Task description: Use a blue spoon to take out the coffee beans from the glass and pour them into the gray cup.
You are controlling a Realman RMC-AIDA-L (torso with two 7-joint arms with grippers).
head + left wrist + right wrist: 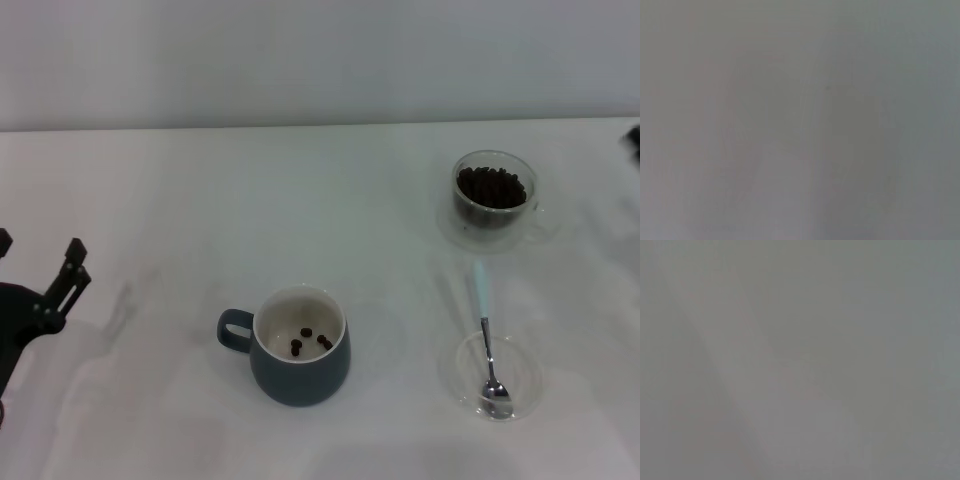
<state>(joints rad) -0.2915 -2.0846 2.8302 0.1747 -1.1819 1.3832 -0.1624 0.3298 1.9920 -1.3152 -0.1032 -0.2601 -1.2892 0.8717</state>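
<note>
- Blue spoon (487, 335) lies near right, bowl in a dish (522, 390), handle pointing far toward the glass (492, 200).
- We see the left gripper (40, 280) far left, open, empty; right arm nearer, unseen.

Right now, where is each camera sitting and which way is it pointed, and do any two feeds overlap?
Head view: on the robot's head, looking forward and down at the table with the gray cup, the glass of coffee beans and the blue spoon in a clear dish; the left gripper shows at the left edge, open.
Left wrist view: on the left wrist, facing a plain pale surface; no fingers show.
Right wrist view: on the right wrist, likewise blank.
Shared: no object appears in two views.
</note>
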